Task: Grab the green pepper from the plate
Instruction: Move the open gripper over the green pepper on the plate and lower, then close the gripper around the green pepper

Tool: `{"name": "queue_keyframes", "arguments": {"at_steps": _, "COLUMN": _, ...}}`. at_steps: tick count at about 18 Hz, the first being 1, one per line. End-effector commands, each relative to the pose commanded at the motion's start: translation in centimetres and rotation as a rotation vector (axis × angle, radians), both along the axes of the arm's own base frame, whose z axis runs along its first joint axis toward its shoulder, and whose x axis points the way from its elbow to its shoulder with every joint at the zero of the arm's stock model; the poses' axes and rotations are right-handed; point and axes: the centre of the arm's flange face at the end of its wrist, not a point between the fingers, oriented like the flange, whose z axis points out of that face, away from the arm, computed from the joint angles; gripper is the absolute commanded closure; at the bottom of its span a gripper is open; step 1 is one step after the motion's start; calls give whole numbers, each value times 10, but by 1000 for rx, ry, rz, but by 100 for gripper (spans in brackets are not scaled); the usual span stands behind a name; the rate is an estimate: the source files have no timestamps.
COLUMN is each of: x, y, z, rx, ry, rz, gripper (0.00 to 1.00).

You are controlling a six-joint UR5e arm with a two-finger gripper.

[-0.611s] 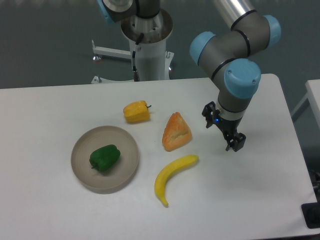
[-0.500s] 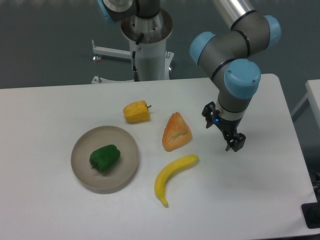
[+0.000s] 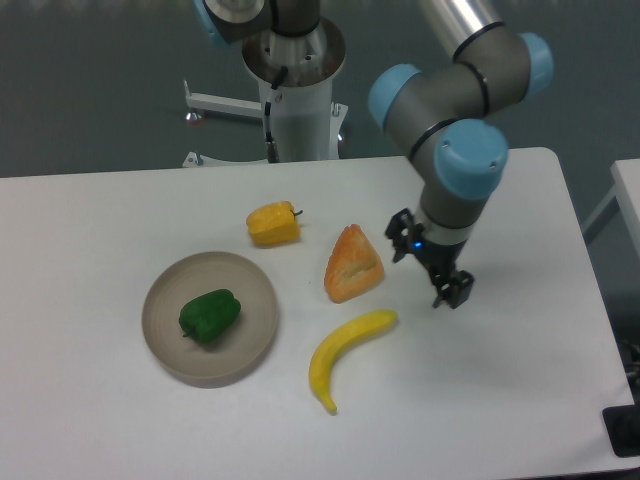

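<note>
The pincer (image 3: pixel 428 270) hangs over the right half of the white surface (image 3: pixel 520 380). It points down and holds nothing. Its two black fingers (image 3: pixel 452 290) stand apart with a gap between them, so it is spread.

Just to the left of the pincer lies an orange wedge (image 3: pixel 352 264) that looks like a piece of toy bread. Near the pincer, a bit to the left and closer to the front, lies a yellow banana (image 3: pixel 343 353). Its curved body runs from near the pincer down toward the front edge. Both of these sit between the pincer and the plate.

Farther left and toward the back is a yellow pepper (image 3: pixel 273 223) with a short stem. It lies on the surface, apart from the plate.

The plate (image 3: pixel 165 340) is on the left side, well apart from the pincer. The green pepper (image 3: pixel 209 316) lies inside the plate, near its middle. Nothing is touching it.

Behind the surface stands the robot's white base (image 3: pixel 296 95).
</note>
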Motion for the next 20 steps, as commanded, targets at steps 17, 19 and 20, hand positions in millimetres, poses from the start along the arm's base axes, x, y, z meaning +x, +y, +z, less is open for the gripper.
{"name": "queue_keyframes", "arguments": {"at_steps": 17, "x": 190, "y": 70, "z": -58, "rx": -80, "ry": -170, "rz": 161, "gripper": 0}}
{"name": "queue_keyframes", "arguments": {"at_steps": 19, "x": 192, "y": 69, "z": -69, "rx": -98, "ry": -175, "rz": 162, "gripper": 0}}
{"name": "queue_keyframes", "arguments": {"at_steps": 20, "x": 197, "y": 71, "z": -74, "rx": -106, "ry": -177, "rz": 155, "gripper": 0}}
